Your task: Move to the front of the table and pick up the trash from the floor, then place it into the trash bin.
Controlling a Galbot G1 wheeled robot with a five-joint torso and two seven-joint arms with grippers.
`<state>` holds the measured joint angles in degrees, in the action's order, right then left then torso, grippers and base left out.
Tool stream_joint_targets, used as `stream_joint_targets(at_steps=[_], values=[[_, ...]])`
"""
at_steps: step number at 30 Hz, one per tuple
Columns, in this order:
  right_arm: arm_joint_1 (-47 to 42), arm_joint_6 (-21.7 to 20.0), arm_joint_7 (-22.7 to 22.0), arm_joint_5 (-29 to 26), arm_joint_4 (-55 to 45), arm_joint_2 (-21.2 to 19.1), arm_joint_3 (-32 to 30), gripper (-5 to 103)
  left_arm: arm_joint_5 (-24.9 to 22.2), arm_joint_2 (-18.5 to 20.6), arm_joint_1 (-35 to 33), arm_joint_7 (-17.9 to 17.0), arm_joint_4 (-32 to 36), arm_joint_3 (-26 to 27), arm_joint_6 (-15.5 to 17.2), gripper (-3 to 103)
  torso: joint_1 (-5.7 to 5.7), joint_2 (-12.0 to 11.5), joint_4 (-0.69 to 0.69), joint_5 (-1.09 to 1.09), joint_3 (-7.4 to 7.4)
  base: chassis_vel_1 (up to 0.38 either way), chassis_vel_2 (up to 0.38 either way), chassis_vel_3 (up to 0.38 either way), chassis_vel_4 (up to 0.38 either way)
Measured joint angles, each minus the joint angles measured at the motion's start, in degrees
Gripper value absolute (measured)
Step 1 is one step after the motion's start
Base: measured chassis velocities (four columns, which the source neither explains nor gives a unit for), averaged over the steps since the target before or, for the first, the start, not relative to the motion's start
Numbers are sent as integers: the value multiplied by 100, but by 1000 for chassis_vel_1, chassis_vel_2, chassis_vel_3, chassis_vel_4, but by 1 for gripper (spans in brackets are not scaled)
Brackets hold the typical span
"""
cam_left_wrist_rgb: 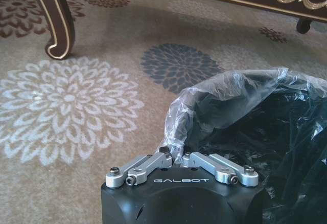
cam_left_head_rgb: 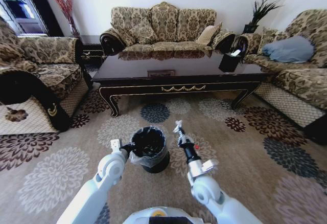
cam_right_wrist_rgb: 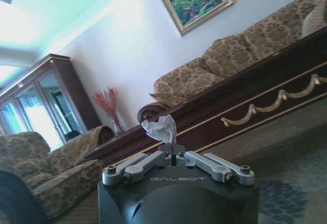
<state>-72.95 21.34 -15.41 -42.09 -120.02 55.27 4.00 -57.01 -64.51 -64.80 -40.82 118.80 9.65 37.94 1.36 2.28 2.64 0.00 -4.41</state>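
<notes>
On the floor [cam_left_head_rgb: 245, 162] before the desk's [cam_left_head_rgb: 179, 70] front rail, already parked. Right end effector [cam_right_wrist_rgb: 171, 147] pressed together on a crumpled white paper scrap [cam_right_wrist_rgb: 160, 128], raised just beside the trash bin's [cam_left_head_rgb: 149, 150] rim but not yet over its opening. Left end effector [cam_left_wrist_rgb: 176, 158] pinched shut on the bin's clear plastic liner [cam_left_wrist_rgb: 214, 98] at the near rim. Pickup apparently done; dropping the scrap in still left, by the look of it.

Open carpet [cam_left_head_rgb: 225, 147] around the trash bin [cam_left_head_rgb: 149, 150]; table [cam_left_head_rgb: 179, 73] blocks beyond
</notes>
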Motion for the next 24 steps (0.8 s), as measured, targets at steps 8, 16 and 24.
stream_joint_targets(at_steps=[8,16,24], values=[[106,-22,337,392,-121,-114,250,0,16,-27,45,4,-11,-164,0,3,0,0,0,0,0,0,0,0,0],[-71,126,683,1351,516,-70,388,0,7,23,42,6,97,-210,4,3,0,0,1,0,0,0,0,0,0],[-147,65,609,1392,702,-35,406,2,-10,117,-97,15,267,-43,12,3,0,0,-1,0,0,0,0,0,0]])
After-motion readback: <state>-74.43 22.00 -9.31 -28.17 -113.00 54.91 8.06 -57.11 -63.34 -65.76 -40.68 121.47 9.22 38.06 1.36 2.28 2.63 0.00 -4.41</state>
